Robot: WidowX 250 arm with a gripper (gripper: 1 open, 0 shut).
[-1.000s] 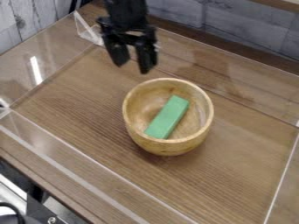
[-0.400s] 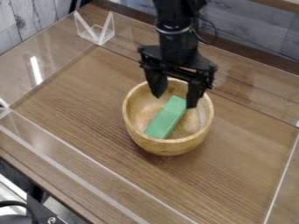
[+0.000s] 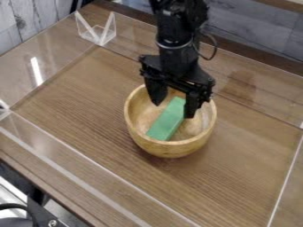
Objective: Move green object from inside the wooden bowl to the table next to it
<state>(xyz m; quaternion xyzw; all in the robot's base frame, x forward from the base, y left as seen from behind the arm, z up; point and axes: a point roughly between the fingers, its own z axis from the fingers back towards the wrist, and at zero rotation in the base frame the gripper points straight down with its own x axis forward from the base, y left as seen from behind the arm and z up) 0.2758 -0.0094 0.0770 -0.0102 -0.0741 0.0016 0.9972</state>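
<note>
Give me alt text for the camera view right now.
A black robot gripper, jaws open and pointing down, hangs over a wooden bowl holding a green object. The bowl sits on a brown table.

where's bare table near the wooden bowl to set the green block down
Bare table lies left of the wooden bowl, toward the clear wall, and in front toward the near wall. It is crowded over the bowl, where the open gripper straddles the green block.
</note>
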